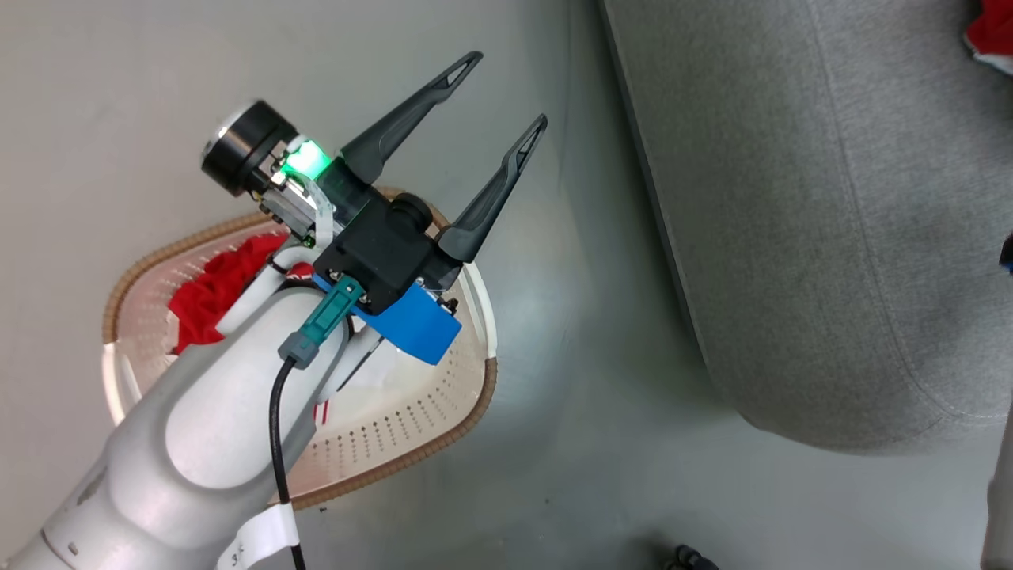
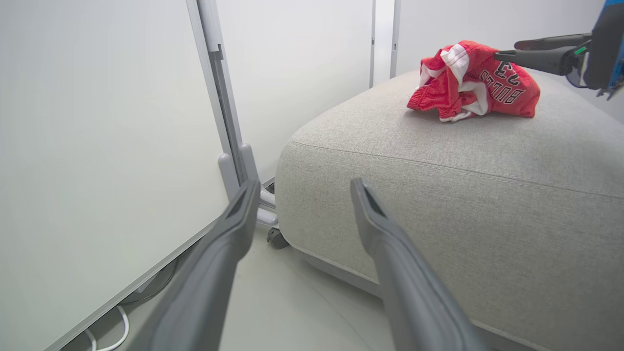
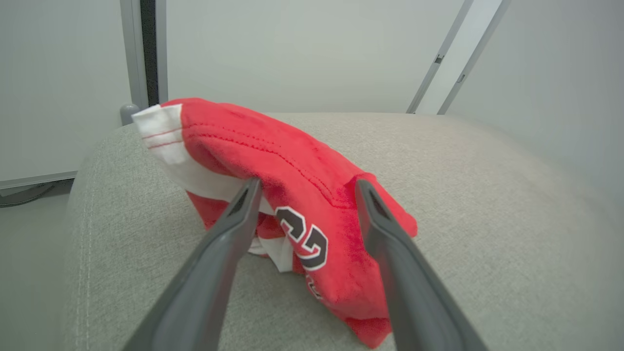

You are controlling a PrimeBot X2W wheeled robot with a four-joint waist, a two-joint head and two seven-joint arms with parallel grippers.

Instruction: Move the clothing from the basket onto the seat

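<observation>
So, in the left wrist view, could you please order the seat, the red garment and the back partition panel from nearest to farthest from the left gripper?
1. Seat, just ahead, right of the left gripper.
2. Red BULLS 23 garment, on the seat's top, upper right.
3. Back partition panel, beyond the seat.

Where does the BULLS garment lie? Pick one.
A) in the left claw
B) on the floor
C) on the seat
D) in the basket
C: the garment lies crumpled on top of the grey seat.
</observation>
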